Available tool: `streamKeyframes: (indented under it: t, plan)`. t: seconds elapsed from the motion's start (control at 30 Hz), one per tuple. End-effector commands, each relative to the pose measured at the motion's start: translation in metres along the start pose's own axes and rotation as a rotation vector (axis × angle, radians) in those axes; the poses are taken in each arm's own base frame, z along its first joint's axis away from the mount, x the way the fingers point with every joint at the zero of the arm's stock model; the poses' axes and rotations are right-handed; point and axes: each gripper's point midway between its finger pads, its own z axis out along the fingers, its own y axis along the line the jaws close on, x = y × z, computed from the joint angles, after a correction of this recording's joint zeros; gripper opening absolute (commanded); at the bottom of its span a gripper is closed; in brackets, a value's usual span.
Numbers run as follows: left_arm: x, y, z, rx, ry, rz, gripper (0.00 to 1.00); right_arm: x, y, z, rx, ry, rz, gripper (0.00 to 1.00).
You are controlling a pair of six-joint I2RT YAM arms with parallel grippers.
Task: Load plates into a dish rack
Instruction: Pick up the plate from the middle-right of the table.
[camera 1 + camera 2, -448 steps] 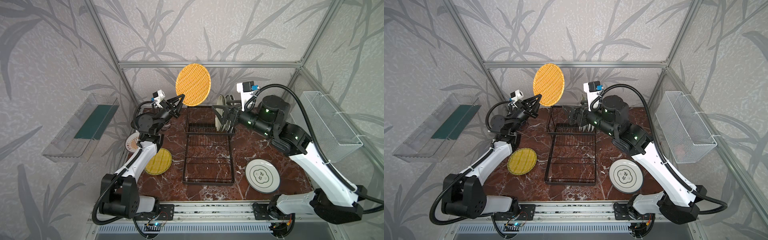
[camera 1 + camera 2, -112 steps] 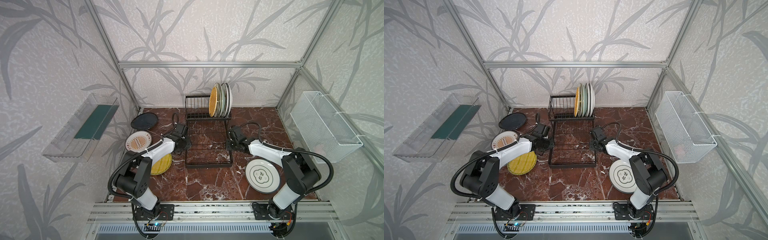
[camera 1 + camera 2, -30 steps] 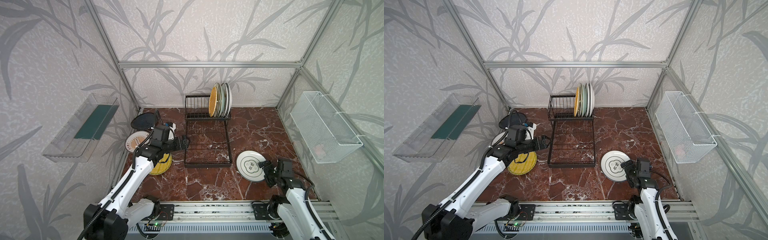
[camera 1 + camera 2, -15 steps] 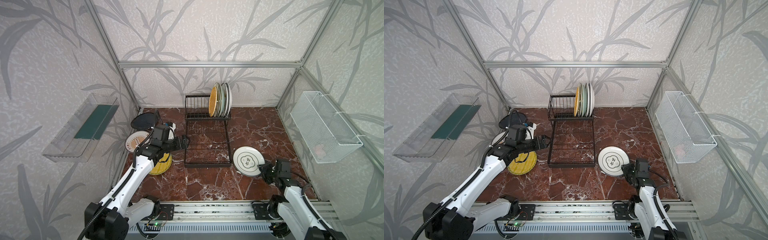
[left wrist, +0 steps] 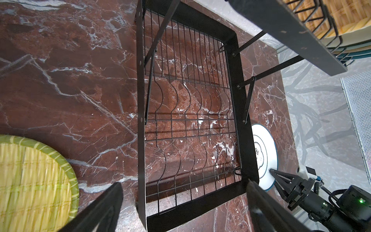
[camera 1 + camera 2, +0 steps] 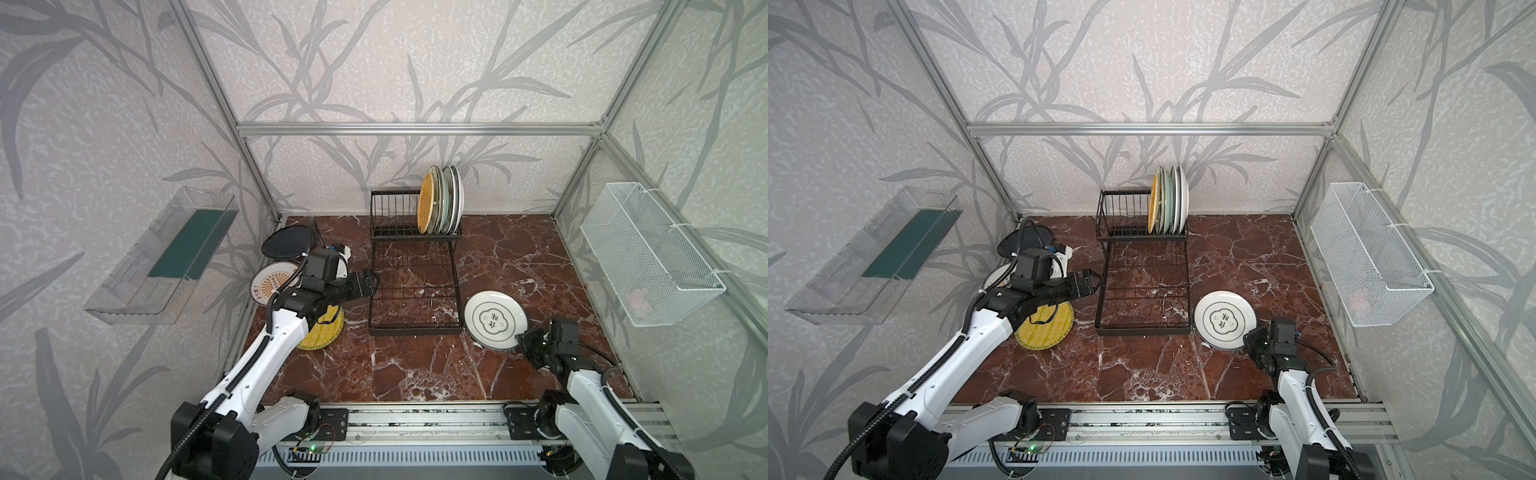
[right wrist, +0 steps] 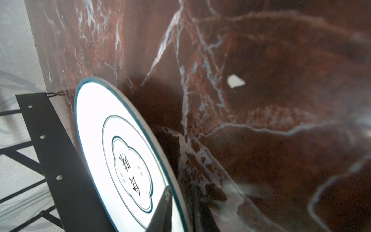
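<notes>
The black dish rack (image 6: 415,291) stands mid-table, with several plates (image 6: 440,199) upright in its raised back section. My right gripper (image 6: 521,338) is shut on the near rim of a white green-emblem plate (image 6: 494,318), which is tilted with its far edge by the rack's right front corner. In the right wrist view one finger (image 7: 162,209) lies on the plate's face (image 7: 120,150). My left gripper (image 6: 370,284) hangs open and empty at the rack tray's left edge (image 5: 188,120). A yellow woven plate (image 6: 322,332), a sunburst plate (image 6: 270,282) and a black plate (image 6: 286,243) lie at the left.
A white mesh basket (image 6: 648,253) hangs on the right wall and a clear plastic bin (image 6: 166,253) on the left wall. A small white chip (image 7: 234,81) lies on the marble near the held plate. The metal rail runs along the front edge.
My right gripper has closed on the white plate's rim, and the plate has shifted left toward the rack and tilted. The left arm has moved down and its gripper has opened.
</notes>
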Motion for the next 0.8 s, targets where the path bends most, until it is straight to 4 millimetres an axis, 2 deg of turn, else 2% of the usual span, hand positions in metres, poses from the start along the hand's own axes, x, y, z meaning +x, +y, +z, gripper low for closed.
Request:
streamKeyframes:
  t: [0.0,0.17,0.3,0.43,0.6,0.77]
  plan:
    - [-0.012,-0.010,-0.005,0.029,-0.025,0.002,0.95,0.010,-0.034,0.004,0.118,0.020,0.037,0.14]
    - [-0.013,-0.009,-0.005,0.026,-0.027,0.000,0.95,0.001,-0.037,-0.003,0.153,-0.032,0.037,0.09]
    - [-0.013,-0.010,-0.007,0.027,-0.028,0.003,0.95,-0.012,-0.025,-0.008,0.134,-0.095,0.008,0.02]
    - [-0.015,-0.013,-0.010,0.035,-0.031,0.009,0.95,-0.024,-0.004,-0.015,0.115,-0.123,-0.042,0.00]
    - [-0.020,-0.018,-0.015,0.046,-0.043,0.020,0.95,-0.035,0.036,-0.024,0.034,-0.128,-0.107,0.00]
    - [-0.026,-0.022,-0.021,0.052,-0.073,0.032,0.95,-0.048,0.077,-0.047,-0.017,-0.166,-0.141,0.00]
